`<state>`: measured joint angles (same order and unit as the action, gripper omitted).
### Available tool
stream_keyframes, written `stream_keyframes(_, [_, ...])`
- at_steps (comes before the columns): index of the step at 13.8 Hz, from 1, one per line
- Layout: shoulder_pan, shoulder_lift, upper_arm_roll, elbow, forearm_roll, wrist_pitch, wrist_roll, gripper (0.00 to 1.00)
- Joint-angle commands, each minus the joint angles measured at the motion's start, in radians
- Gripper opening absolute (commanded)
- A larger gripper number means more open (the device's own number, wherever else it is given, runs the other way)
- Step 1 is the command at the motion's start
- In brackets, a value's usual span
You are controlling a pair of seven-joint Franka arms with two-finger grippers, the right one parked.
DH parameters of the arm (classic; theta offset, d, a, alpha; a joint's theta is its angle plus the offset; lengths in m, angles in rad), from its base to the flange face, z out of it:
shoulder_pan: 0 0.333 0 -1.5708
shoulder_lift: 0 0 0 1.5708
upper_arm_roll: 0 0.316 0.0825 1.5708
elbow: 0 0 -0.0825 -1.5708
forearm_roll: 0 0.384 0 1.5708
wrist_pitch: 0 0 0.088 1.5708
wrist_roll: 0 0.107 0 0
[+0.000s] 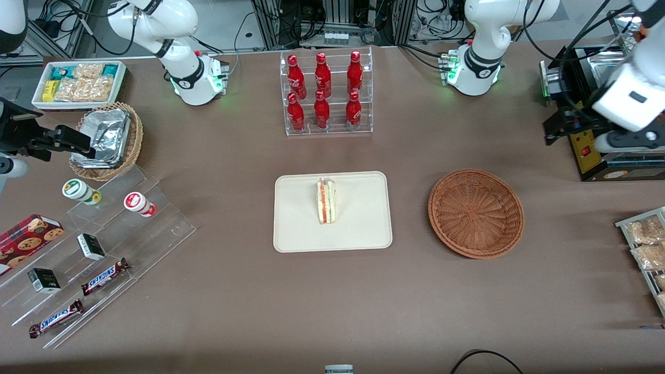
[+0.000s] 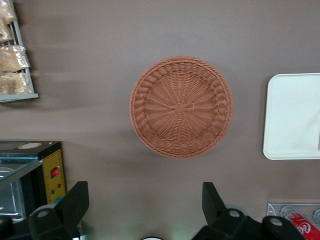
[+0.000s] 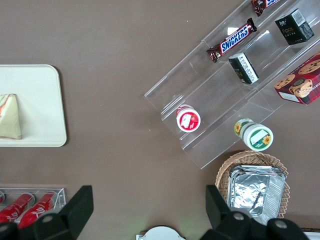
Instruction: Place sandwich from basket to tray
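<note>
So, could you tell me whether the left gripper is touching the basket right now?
Apart. The left wrist view shows the gripper open, high above the empty basket, with bare table between its fingertips and the basket's rim.

Even, diffuse overhead light; brown table (image 1: 234, 291) mid-bright, shadows soft and faint. Dark band along table edge nearest front camera. Thin soft shadow hugs basket (image 1: 476, 213) rim and tray (image 1: 358, 234) edge. Glare on foil containers (image 1: 106, 136), acrylic steps (image 1: 156, 218), red bottles (image 1: 322, 78). Left wrist view slightly soft, basket weave smeared. Gripper (image 2: 144, 206), high above table near basket, reads as dark, blurred silhouette, fingers (image 2: 75, 205) spread wide. Right wrist view crisp.
</note>
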<state>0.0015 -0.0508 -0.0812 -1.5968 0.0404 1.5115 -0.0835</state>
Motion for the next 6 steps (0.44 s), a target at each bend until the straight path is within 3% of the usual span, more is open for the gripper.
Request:
stream_keyframes(1, [0.017,0.02,-0.006,0.038,-0.019,-0.033,0.024,1.0])
stream_keyframes(6, [0.011,0.017,0.04,0.038,-0.039,-0.051,0.053,1.0])
